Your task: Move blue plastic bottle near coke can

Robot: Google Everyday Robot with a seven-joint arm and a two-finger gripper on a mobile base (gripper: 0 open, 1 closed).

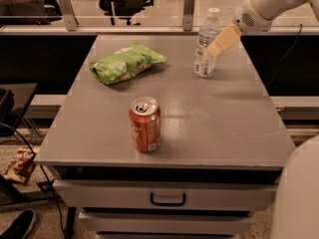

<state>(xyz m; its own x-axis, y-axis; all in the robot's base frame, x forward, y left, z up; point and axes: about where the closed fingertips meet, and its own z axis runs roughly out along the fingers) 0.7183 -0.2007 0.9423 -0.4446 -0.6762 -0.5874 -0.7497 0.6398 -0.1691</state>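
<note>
The blue plastic bottle point(205, 44), clear with a white cap and a white label, stands upright at the back right of the grey table point(219, 118). The coke can point(145, 124), reddish-orange with a silver top, stands upright near the table's front edge, left of centre. My gripper point(219, 43) reaches in from the upper right on a white arm. Its pale tip is right beside the bottle's upper right side, at about label height. I cannot tell whether it touches the bottle.
A green snack bag point(125, 63) lies at the back left of the table. A drawer with a handle point(168, 199) sits under the table top. A glass rail with posts point(188, 5) runs behind the table. My white arm point(299, 198) shows at the lower right.
</note>
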